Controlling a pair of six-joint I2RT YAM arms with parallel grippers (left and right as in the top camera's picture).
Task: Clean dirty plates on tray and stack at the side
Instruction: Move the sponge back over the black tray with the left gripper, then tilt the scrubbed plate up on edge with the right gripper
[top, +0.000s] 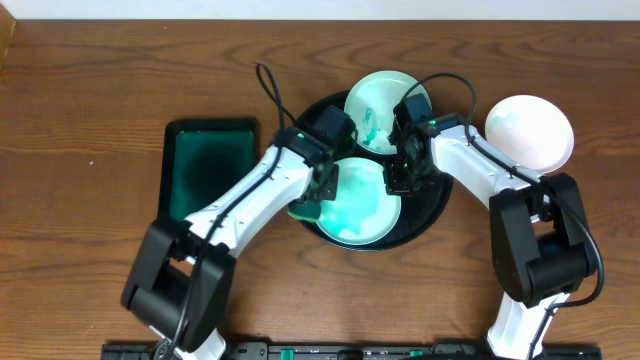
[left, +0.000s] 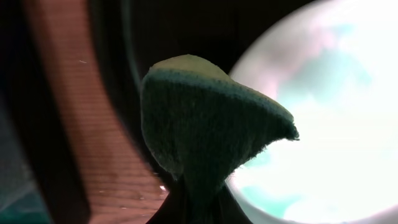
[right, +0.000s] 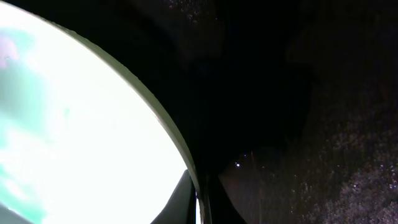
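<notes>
The round black tray (top: 432, 208) holds two dirty plates: one at the back (top: 372, 105) and one at the front (top: 362, 210), both with green smears. A plain white plate (top: 530, 130) lies on the table to the tray's right. My left gripper (top: 318, 190) is shut on a green and yellow sponge (left: 205, 118) at the front plate's left edge; the plate shows in the left wrist view (left: 336, 112). My right gripper (top: 400, 180) is shut on the front plate's right rim (right: 186, 163), one finger inside and one outside.
A dark green rectangular tray (top: 205, 165) lies on the table left of the black tray. Both arms reach in from the front and meet over the black tray. The wooden table shows all round.
</notes>
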